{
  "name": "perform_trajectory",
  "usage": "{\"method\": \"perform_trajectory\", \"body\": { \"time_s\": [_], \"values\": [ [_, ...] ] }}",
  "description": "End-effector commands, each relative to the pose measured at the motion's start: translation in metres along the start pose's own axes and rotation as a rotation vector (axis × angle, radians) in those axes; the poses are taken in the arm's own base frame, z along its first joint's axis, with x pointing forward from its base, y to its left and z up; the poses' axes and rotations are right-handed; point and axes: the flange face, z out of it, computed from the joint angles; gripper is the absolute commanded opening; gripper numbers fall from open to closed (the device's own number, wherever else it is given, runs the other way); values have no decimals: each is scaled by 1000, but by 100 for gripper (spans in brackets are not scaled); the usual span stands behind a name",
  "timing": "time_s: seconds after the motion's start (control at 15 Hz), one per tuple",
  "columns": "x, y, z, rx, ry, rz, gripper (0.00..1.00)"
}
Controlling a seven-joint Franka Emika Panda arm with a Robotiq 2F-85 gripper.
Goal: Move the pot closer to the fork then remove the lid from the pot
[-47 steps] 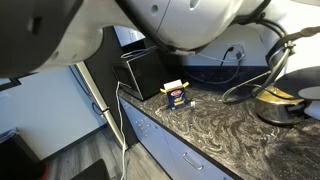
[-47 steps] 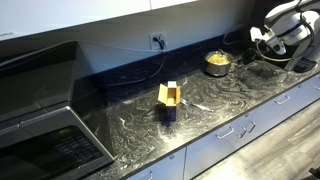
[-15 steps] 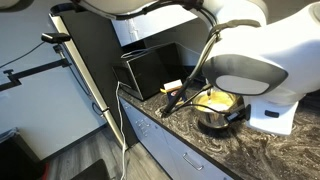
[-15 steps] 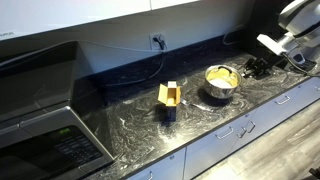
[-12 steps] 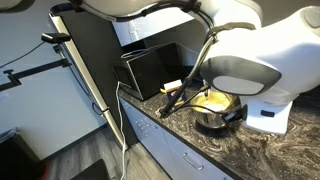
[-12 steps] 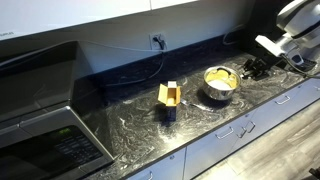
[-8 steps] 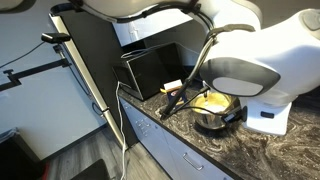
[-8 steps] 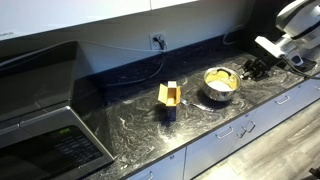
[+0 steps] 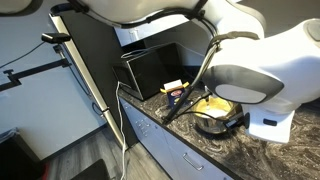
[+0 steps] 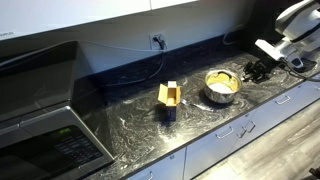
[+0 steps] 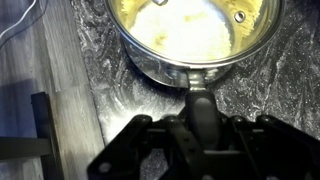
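The pot (image 10: 222, 86) is a small shiny steel saucepan with a yellow inside, standing on the dark marbled counter in both exterior views (image 9: 212, 108). In the wrist view the pot (image 11: 195, 35) fills the top, and its dark handle (image 11: 200, 103) runs down between my fingers. My gripper (image 11: 200, 135) is shut on the handle; it also shows in an exterior view (image 10: 254, 70). A pale sheen lies over the pot's mouth; I cannot tell the glass lid apart from it. A fork lies on the counter between the carton and the pot.
A small yellow and blue carton (image 10: 169, 101) stands upright left of the pot, also in the other view (image 9: 175, 92). A black microwave (image 10: 45, 135) sits at the near left. A black box-shaped appliance (image 9: 150, 70) stands at the counter's end. A wall outlet (image 10: 157, 42) has a cable.
The pot has come from the back of the counter near the wall to the middle, closer to the carton. In the last second it shifted slightly towards the counter's front with my gripper.
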Motion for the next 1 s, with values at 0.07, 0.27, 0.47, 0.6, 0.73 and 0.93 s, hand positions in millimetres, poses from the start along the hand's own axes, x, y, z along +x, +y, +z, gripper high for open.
{"method": "perform_trajectory", "body": {
  "time_s": [0.07,0.27,0.47,0.6,0.73,0.93],
  "values": [
    [-10,-9,-14,30,-40,-1,3],
    [-8,-9,-11,27,-34,4,3],
    [-6,-9,-9,24,-30,8,3],
    [-5,-9,-9,23,-27,11,20],
    [-5,-9,-10,25,-26,12,28],
    [-8,-14,-14,34,-27,14,62]
  ]
}}
